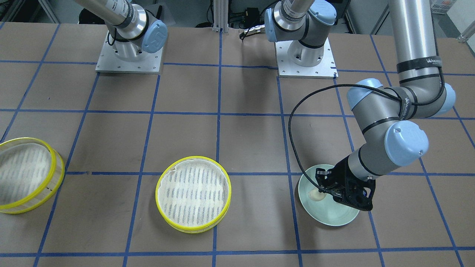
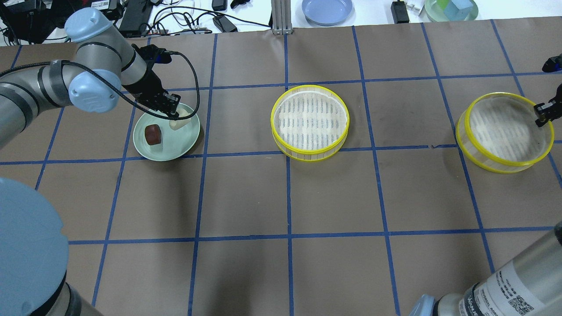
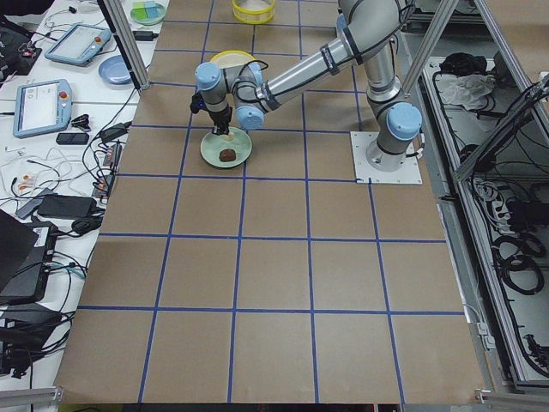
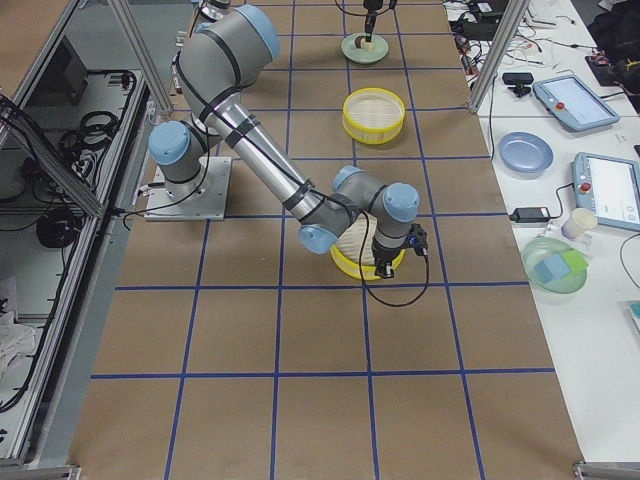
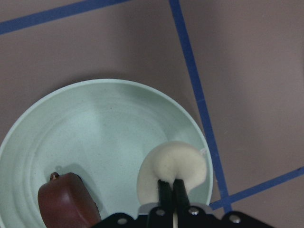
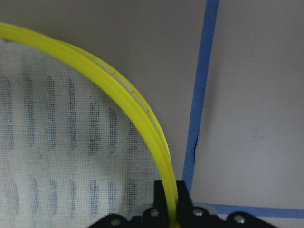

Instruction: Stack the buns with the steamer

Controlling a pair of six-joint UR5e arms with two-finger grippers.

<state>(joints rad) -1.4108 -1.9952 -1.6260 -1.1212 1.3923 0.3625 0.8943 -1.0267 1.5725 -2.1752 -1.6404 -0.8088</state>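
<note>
My left gripper is down over the pale green plate and shut on the cream-white bun, which sits near the plate's rim. The dark reddish-brown bun lies beside it on the plate. One steamer tier stands empty at the table's middle. My right gripper is shut on the yellow rim of the second steamer tier at the right, which looks slightly tilted. In the front-facing view the left gripper hides the brown bun.
Beyond the table's far edge stand a blue plate and a green bowl with blocks, and cables lie at the back left. Both arm bases are bolted to the robot's side of the table.
</note>
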